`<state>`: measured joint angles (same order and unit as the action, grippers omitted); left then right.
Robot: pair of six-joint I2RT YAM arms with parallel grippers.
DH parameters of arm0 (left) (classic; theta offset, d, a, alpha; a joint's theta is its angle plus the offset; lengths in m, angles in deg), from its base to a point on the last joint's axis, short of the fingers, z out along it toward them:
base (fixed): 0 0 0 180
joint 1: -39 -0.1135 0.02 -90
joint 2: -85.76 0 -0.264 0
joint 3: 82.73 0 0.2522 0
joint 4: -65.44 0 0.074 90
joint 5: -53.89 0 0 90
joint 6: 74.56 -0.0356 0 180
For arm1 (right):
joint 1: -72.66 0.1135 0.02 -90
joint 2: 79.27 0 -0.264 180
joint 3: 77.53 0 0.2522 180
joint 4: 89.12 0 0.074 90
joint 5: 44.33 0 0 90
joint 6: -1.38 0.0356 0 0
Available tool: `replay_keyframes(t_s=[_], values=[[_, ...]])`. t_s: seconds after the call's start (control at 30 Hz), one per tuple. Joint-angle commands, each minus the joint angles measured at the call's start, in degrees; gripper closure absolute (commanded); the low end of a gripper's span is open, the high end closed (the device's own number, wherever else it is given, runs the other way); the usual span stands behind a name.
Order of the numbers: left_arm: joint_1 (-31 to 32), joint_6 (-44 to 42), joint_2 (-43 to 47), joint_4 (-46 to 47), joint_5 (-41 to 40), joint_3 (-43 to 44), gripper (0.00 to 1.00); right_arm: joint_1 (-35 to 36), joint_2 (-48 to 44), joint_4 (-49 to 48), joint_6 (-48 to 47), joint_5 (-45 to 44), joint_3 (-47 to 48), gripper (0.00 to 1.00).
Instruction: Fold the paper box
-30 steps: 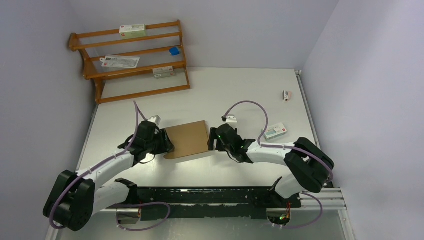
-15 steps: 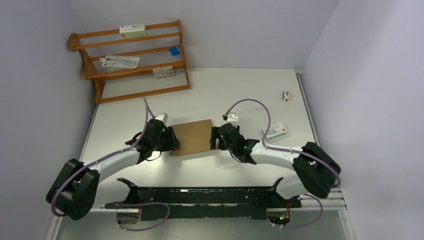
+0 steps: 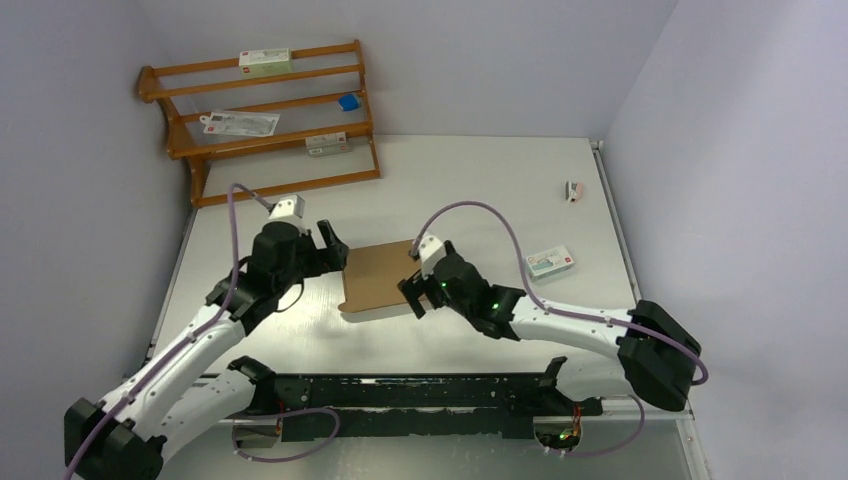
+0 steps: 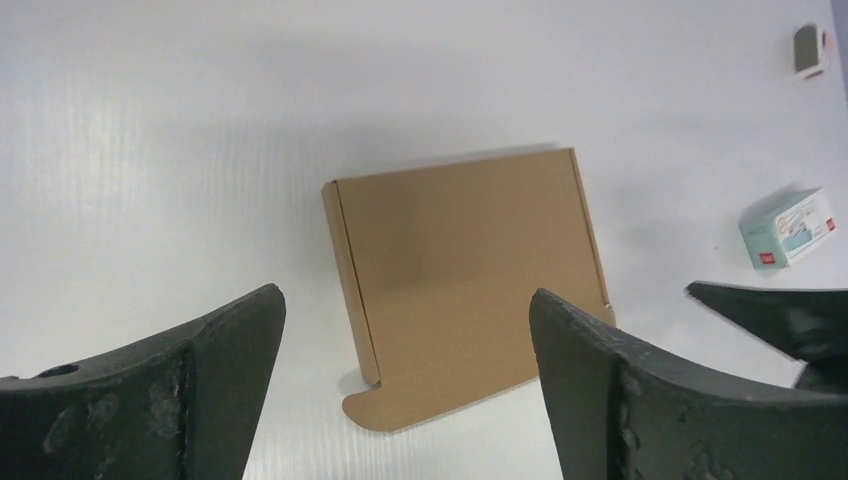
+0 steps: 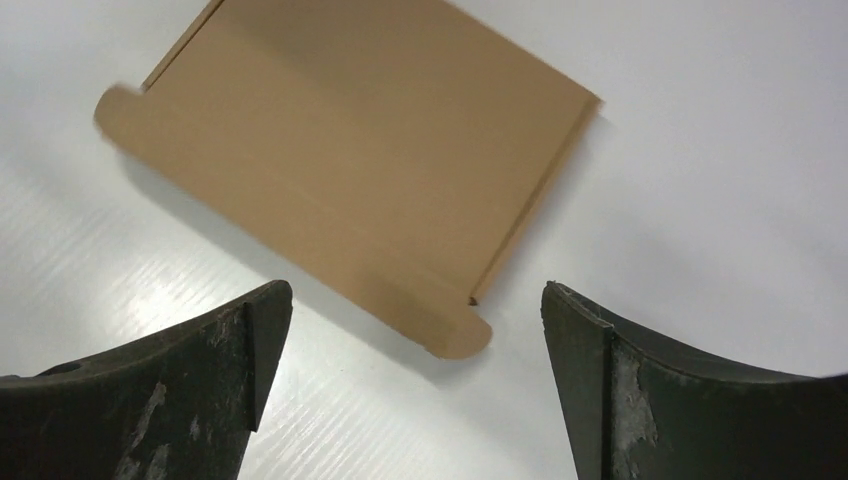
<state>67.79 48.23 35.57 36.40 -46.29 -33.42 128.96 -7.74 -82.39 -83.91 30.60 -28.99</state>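
The paper box (image 4: 465, 270) lies lid down, its front flap still sticking out, beneath both finger pairs, touched by neither; left gripper (image 4: 405, 300) and right gripper (image 5: 415, 290) gape wide, empty; light, stiff cardboard, probably best pinched along its edges.

No legible txt, nos. or brand names in any view; the white carton (image 4: 788, 228) lying on the table has a small red patch w/ tiny print beside a teal side, too small to read. The top-shelf carton (image 3: 266, 62) and the lower-shelf carton (image 3: 327, 145) on the wooden rack (image 3: 190, 150) carry red and greenish label marks; lettering not resolvable at this res. The paper box (image 4: 465, 270) shows plain brown cardboard faces only.
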Motion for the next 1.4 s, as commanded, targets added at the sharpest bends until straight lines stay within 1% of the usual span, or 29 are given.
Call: replay_keyframes(t_s=[0.0,0.1,0.2,0.23,0.37,0.43,0.5,0.6,0.7,0.83,0.9,1.03,1.07,1.27,1.37], values=[[-1.3,-3.4,2.5,-10.9,-3.1,6.4,0.03,4.1,3.8,0.7,-13.4,2.3,2.8,0.0],[-2.6,-7.7,1.5,-16.0,-3.0,11.3,0.03,7.5,5.7,-0.1,-18.5,1.3,3.2,0.0],[-4.1,-12.0,1.5,-17.0,-4.3,13.1,0.03,10.8,7.4,-0.5,-24.9,-0.4,3.4,0.01],[-4.8,-13.4,1.4,-16.7,-4.9,13.1,0.03,11.7,8.2,0.2,-27.9,0.2,3.8,0.02],[-8.2,-17.8,0.4,-16.2,-4.1,13.0,0.03,13.6,12.7,0.0,-33.5,-1.6,5.4,0.03],[-10.1,-18.3,0.9,-14.6,-2.4,11.2,0.03,14.6,15.0,-1.4,-35.9,-4.4,6.0,0.03],[-12.1,-18.8,1.2,-13.3,1.1,9.8,0.03,15.0,17.1,-3.3,-38.1,-7.0,6.4,0.04],[-13.6,-18.9,1.4,-13.2,2.8,9.2,0.03,15.1,20.6,-5.9,-40.6,-9.5,7.5,0.09],[-13.7,-19.1,1.7,-13.0,3.9,8.9,0.04,15.1,23.9,-7.5,-42.0,-10.8,8.7,0.21],[-13.8,-19.2,2.2,-13.1,3.2,8.6,0.04,15.2,27.6,-10.7,-43.1,-12.9,9.1,0.3],[-13.9,-19.3,2.3,-12.9,3.4,8.4,0.04,15.2,28.8,-12.4,-44.1,-14.9,9.1,0.36],[-13.9,-19.4,1.3,-13.2,3.8,8.7,0.05,15.5,29.5,-13.2,-44.7,-16.0,9.2,0.49],[-13.9,-19.4,1.2,-13.3,3.8,8.7,0.05,15.7,29.4,-12.9,-44.6,-16.1,9.4,0.53],[-14.4,-19.5,1.8,-13.0,3.1,8.5,0.06,16.0,25.9,-9.0,-43.0,-15.0,10.8,0.88],[-14.5,-19.5,1.8,-13.0,3.2,8.4,0.06,15.9,24.2,-6.5,-42.0,-14.2,11.3,1.0]])
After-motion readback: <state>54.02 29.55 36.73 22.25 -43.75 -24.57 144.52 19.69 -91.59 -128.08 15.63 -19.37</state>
